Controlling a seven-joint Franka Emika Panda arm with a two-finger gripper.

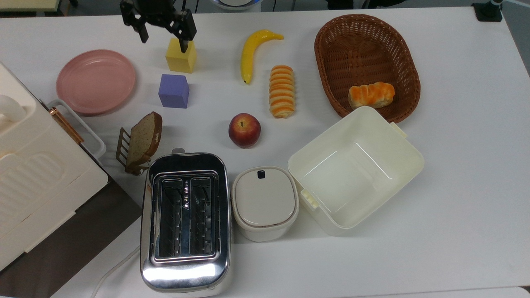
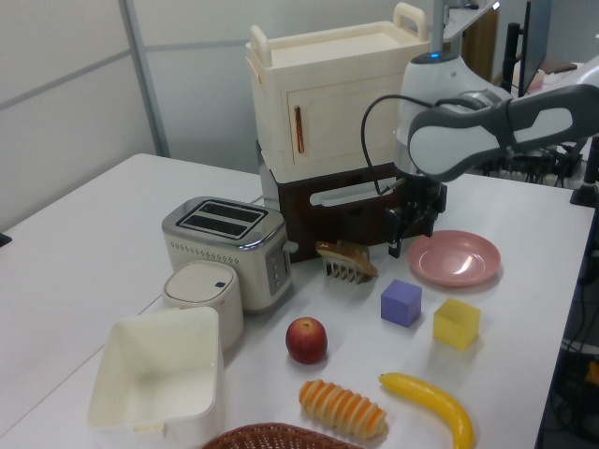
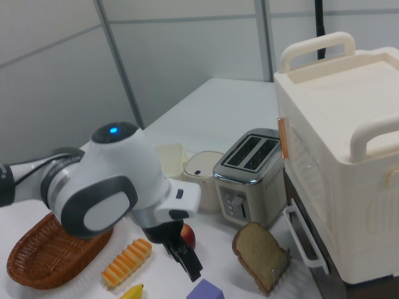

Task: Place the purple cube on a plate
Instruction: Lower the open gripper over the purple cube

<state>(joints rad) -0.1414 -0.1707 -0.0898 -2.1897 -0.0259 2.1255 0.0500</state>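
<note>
Your arm's black fingers (image 1: pixel 162 37) hang spread open above the worktop (image 1: pixel 455 145), the small violet-blue foam cube (image 1: pixel 173 91) and round dusty-pink plate (image 1: pixel 96 81) apart below them.

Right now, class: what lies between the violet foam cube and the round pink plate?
Nothing. In the top view, bare white table separates the purple cube from the plate.

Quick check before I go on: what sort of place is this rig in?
Likely a lab or office with a mock kitchen tabletop. A toaster, a banana, an apple and foam cubes sit on a white table, with partition walls and a cabled desk behind.
</note>
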